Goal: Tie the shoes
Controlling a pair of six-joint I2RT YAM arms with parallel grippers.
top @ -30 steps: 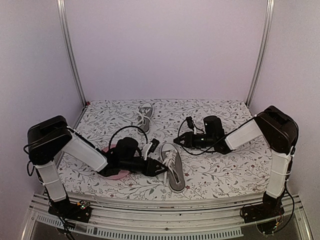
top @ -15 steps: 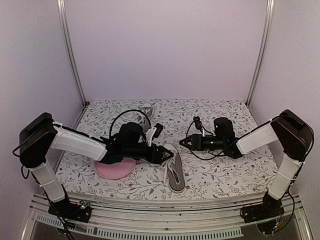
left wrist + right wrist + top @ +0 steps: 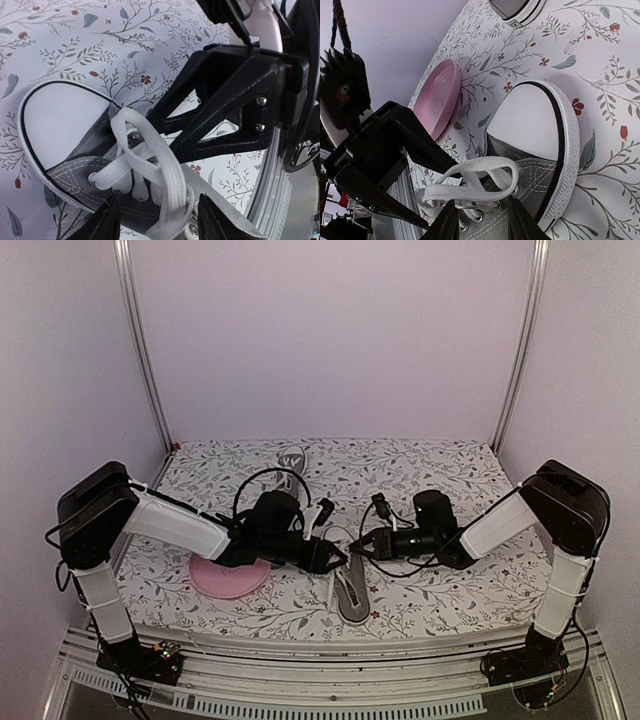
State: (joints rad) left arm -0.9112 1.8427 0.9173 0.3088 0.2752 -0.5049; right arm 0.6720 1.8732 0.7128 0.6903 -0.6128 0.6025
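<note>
The near shoe (image 3: pixel 350 595) is a grey canvas sneaker with a white toe cap (image 3: pixel 55 120) and loose white laces (image 3: pixel 150 165). It lies between the arms at the front of the table. My left gripper (image 3: pixel 338 556) hovers over its laces from the left, open, with a lace loop running between its fingertips (image 3: pixel 107 222). My right gripper (image 3: pixel 362 543) faces it from the right, open, its tips either side of the eyelets and the looped lace (image 3: pixel 475 185) just ahead. The other shoe (image 3: pixel 291 460) lies further back.
A round pink plate (image 3: pixel 225 580) lies under the left arm, left of the near shoe. A flowered cloth (image 3: pixel 450 590) covers the table. Pale walls and metal posts close in the back and sides, and a metal rail runs along the front edge.
My left gripper has stayed close to the near shoe's laces. My right gripper drew back to the right, then came in again to the shoe.
</note>
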